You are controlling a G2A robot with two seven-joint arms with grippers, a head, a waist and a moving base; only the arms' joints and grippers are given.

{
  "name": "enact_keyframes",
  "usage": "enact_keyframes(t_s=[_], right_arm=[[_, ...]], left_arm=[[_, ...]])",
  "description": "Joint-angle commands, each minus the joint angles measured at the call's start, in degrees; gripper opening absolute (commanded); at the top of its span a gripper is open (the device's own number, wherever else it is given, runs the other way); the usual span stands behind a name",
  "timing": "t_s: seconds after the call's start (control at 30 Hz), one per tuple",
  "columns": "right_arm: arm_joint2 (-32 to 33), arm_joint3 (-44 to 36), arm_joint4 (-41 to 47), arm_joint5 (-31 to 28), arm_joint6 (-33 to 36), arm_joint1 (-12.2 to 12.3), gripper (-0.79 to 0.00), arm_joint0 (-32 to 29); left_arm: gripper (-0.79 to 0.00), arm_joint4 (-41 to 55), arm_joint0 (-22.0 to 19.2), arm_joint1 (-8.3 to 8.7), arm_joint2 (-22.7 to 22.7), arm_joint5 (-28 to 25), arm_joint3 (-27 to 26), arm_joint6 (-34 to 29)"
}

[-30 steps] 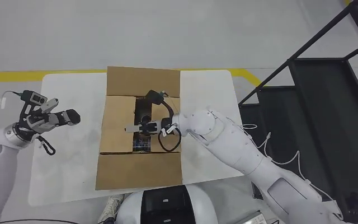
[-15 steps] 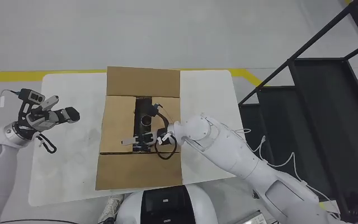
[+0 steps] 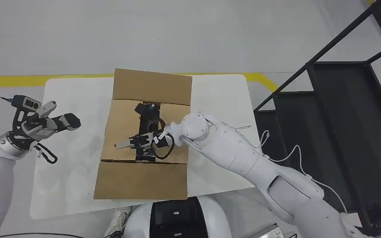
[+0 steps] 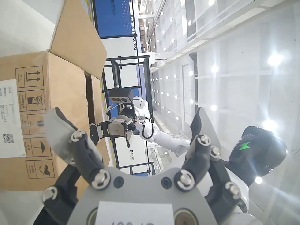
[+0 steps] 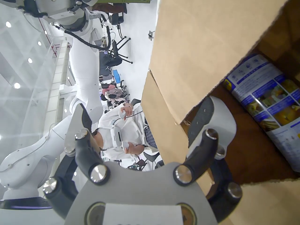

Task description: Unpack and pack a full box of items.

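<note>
My right hand (image 5: 145, 108) hangs over the open box (image 3: 152, 89), fingers spread wide and holding nothing. One fingertip (image 5: 211, 111) sits inside the opening under the edge of the side flap (image 3: 122, 128) and the other is out in the air, so the cardboard stands between them. The box sits in the middle of the surface (image 3: 71, 172) with only its front and back flaps folded out. Deep inside I can see a wrapped roll (image 5: 264, 94) with a blue printed label, lying on its side.

My left hand (image 3: 59, 115) hangs by the surface's far left edge, well apart from the box — also wide open and empty.

As I judge it, the step is getting this flap out of the way so I can reach the contents. To do it well I should close on the flap near its free edge, not at the fold, and swing it outward about the fold instead of pulling sideways. A sideways pull would probably drag the whole box across the surface. A light pinch should be enough, since the cardboard looks thin and could crease. If the box starts to slide, my left hand could come in and steady the near wall.
</note>
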State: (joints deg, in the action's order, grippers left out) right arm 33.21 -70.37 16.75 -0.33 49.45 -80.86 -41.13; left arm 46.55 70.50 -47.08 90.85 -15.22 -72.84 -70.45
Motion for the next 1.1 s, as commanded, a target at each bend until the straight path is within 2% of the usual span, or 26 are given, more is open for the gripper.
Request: enact_keyframes(t_s=[0.0,0.17,0.3,0.5,0.7,0.83,0.93,1.07], right_arm=[[0.02,0.07,0.74,-2.45,0.46,-0.42,0.0,0.27],[0.07,-0.49,2.36,-7.77,0.7,-1.55,0.0,1.08],[-1.04,1.29,5.76,-11.44,-0.01,-3.62,0.0,3.08],[-6.61,7.58,8.79,-15.92,-1.05,-9.19,0.0,8.27],[-12.0,18.31,9.25,-14.72,-4.11,-15.94,0.0,12.67],[-13.38,24.58,9.52,-15.35,-3.57,-19.28,0.0,14.35],[-13.12,28.32,9.17,-16.08,-2.98,-20.35,0.0,14.9],[-11.61,31.0,8.19,-17.2,-1.16,-19.9,0.0,14.8]], left_arm=[[0.0,0.28,0.4,0.02,0.68,0.07,-0.3,0.18],[0.0,2.1,1.27,-0.09,2.09,-0.01,-1.53,0.79],[0.0,4.38,1.72,-0.23,3.41,-0.04,-2.61,1.3],[0.0,6.19,1.82,-0.13,6.36,0.96,-3.95,1.49],[0.0,8.79,0.65,-0.02,8.8,3.38,-3.56,0.89],[0.0,10.83,-0.31,-0.23,8.4,5.13,-2.54,-0.6],[0.0,10.29,-1.11,-0.46,6.98,5.6,-1.55,-1.17],[0.0,9.08,-2.31,-0.8,4.92,5.6,-0.4,-1.83]])
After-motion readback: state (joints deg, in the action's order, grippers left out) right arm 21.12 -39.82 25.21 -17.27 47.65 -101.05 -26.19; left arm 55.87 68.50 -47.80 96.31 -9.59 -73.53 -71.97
